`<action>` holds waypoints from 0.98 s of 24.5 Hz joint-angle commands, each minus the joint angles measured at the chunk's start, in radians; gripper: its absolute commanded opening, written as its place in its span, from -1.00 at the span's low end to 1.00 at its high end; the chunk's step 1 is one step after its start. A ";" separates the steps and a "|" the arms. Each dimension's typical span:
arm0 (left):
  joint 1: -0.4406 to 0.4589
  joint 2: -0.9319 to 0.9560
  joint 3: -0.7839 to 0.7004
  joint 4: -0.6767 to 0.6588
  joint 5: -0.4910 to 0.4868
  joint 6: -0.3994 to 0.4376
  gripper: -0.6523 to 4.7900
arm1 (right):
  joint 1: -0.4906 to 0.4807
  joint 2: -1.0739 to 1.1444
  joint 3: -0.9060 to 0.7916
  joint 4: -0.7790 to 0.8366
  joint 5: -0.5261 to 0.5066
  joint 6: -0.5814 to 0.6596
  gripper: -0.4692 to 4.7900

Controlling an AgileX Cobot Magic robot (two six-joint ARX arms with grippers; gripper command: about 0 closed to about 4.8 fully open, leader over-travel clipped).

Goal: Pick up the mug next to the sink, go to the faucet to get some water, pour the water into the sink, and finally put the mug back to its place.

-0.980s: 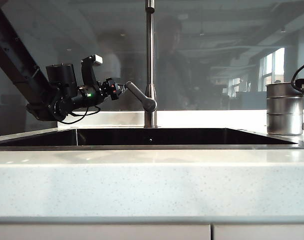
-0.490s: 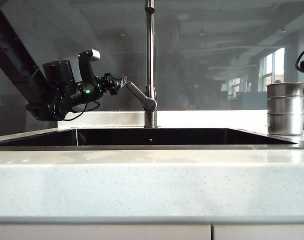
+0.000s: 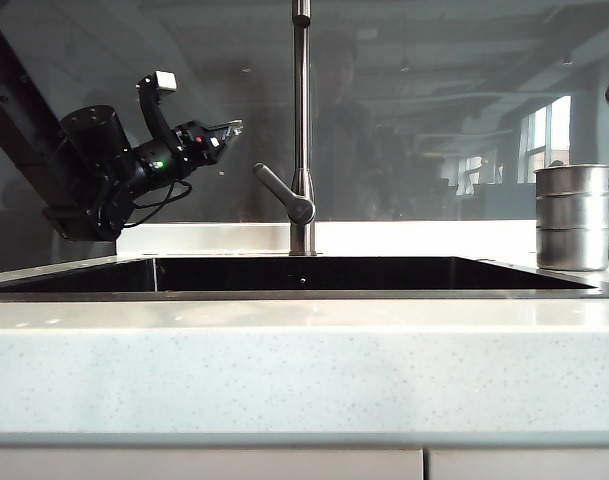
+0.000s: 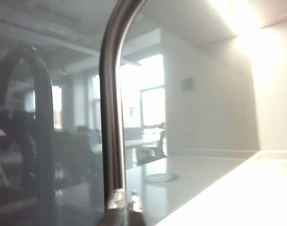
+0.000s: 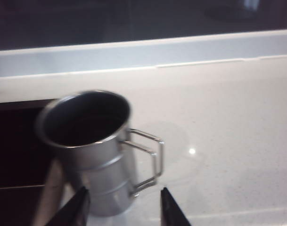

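Steel mug upright beside sink | your right gripper partly open above it | your left gripper pinched closed, empty, up-left of faucet lever.

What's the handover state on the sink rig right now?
Left gripper: shut, empty, raised left of the faucet, clear of its lever.
Right gripper: open, above the mug, not gripping it.
Mug stands upright on the counter right of the sink.
No water running.
Done: by the look of it, mug set back in place.
Left: probably only retract both arms.
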 commanded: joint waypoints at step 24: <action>0.052 -1.234 -0.868 -0.895 -0.563 0.456 -0.77 | 0.053 -0.753 0.005 -0.657 -0.100 0.107 -0.85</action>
